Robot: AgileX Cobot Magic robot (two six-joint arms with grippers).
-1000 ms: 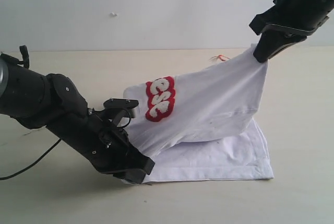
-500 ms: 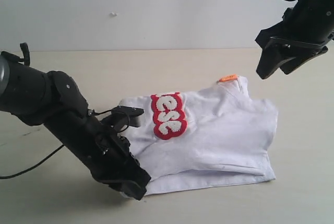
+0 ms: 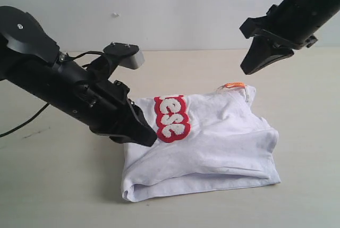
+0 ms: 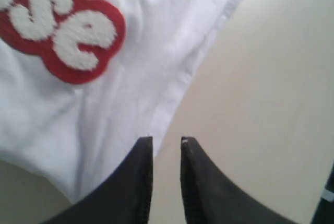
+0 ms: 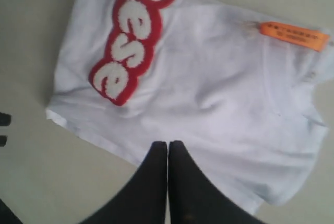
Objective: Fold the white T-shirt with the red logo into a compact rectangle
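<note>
The white T-shirt (image 3: 212, 143) lies folded over on itself on the table, with part of the red logo (image 3: 171, 118) facing up near its left edge. An orange neck tag (image 3: 232, 85) shows at its far edge. My left gripper (image 3: 146, 137) hovers well above the shirt's left side; its jaws stand a little apart with nothing between them (image 4: 166, 140), beside the hem of the T-shirt (image 4: 130, 88) and the logo (image 4: 68, 31). My right gripper (image 3: 248, 68) hangs high above the shirt's far right, shut and empty (image 5: 167, 143), over the T-shirt (image 5: 219, 109).
The beige table (image 3: 64, 185) stretches all round the shirt. A pale wall (image 3: 170, 10) stands behind it. A black cable (image 3: 21, 126) trails from the left arm over the table at the left.
The right gripper let go of the lifted shirt corner and stayed high. The cloth dropped flat into a fold. The left arm rose from the shirt's near left corner.
</note>
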